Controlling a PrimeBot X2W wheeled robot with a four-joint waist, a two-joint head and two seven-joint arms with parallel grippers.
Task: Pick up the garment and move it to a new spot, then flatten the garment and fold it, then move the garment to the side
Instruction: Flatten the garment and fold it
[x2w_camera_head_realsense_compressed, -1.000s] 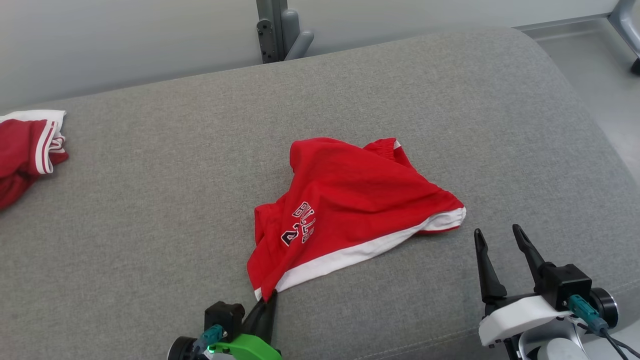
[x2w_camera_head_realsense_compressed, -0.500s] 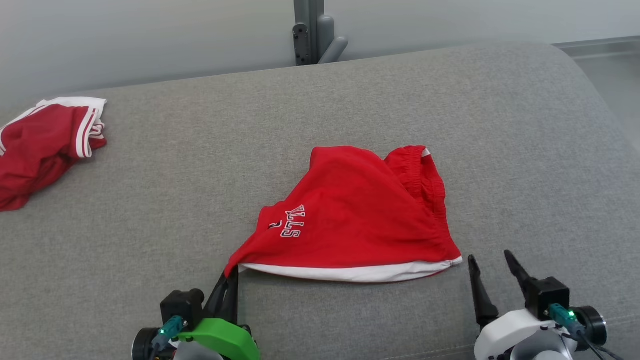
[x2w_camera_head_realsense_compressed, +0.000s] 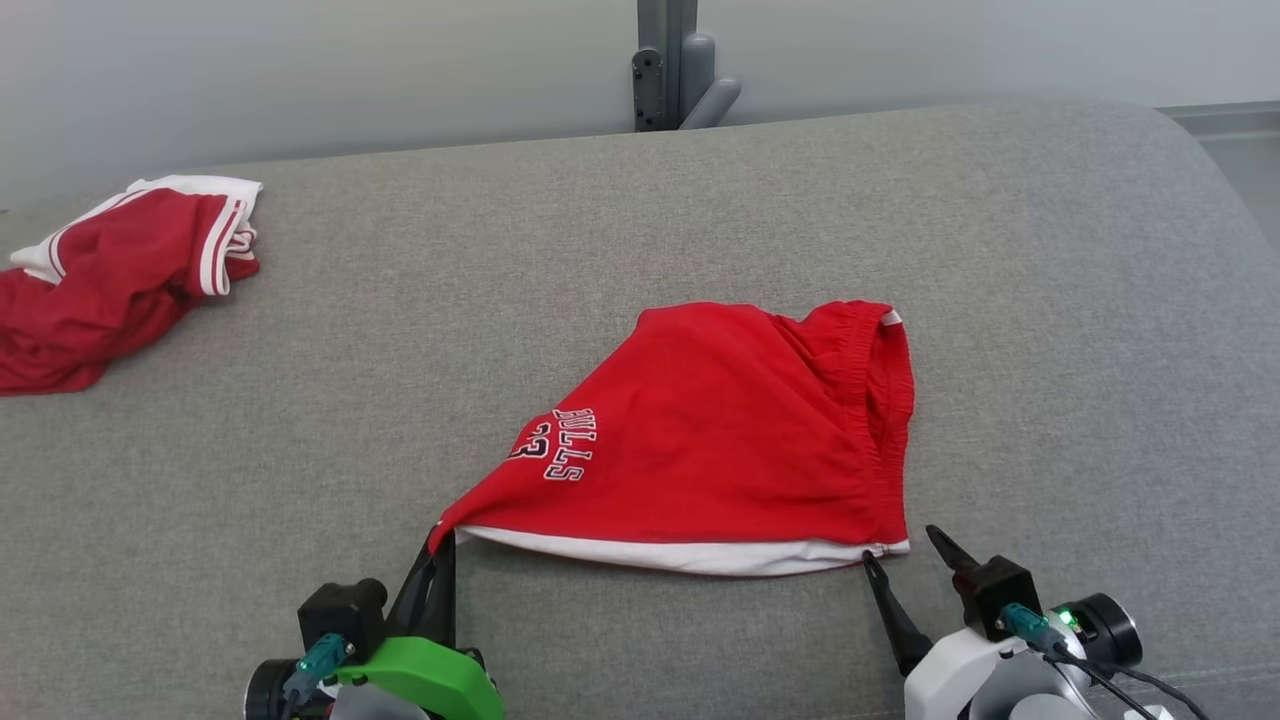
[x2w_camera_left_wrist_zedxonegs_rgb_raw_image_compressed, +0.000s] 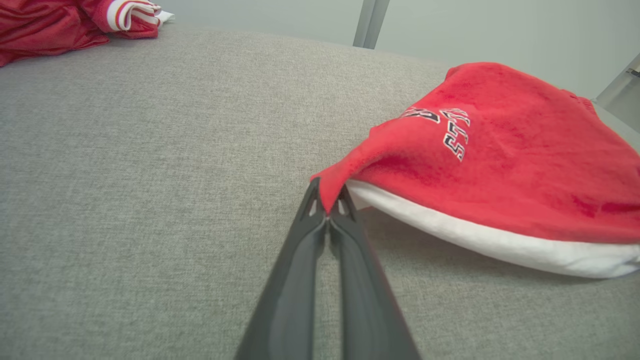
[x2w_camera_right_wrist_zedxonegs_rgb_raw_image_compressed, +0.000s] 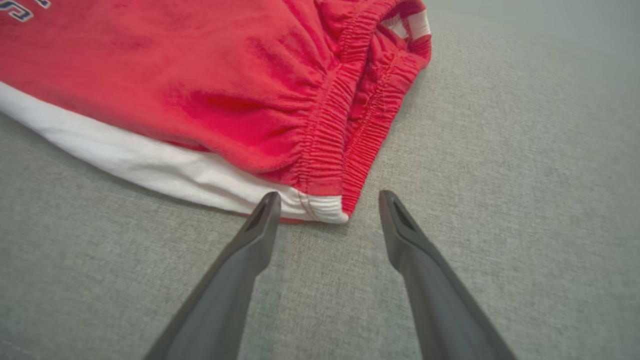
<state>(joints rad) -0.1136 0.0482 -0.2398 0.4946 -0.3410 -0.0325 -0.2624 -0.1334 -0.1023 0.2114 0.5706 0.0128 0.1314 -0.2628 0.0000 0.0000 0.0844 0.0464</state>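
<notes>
- Garment (x2w_camera_head_realsense_compressed: 720, 440): red shorts lying mid-front on the grey cushion (x2w_camera_head_realsense_compressed: 350, 400). They are more spread out than a second ago, when the left side was bunched.
- Second red cloth (x2w_camera_head_realsense_compressed: 110, 270) is crumpled at the cushion's far left, well apart. The whole view has shifted since earlier, so the camera moved, not the cloth.
- White hem (x2w_camera_head_realsense_compressed: 690, 555) now runs almost straight from one gripper to the other. Earlier it slanted.
- Lettering (x2w_camera_head_realsense_compressed: 560, 455) has turned and runs nearly straight up and down now.
- Left gripper (x2w_camera_head_realsense_compressed: 440, 545) is clamped on the hem's left corner (x2w_camera_left_wrist_zedxonegs_rgb_raw_image_compressed: 327, 192), which is lifted off the cushion. A second ago its jaws were partly apart.
- Right gripper (x2w_camera_head_realsense_compressed: 902, 545) is spread wide with nothing held. Its tips flank the waistband corner (x2w_camera_right_wrist_zedxonegs_rgb_raw_image_compressed: 325, 212). Earlier it stood clear of the cloth.
</notes>
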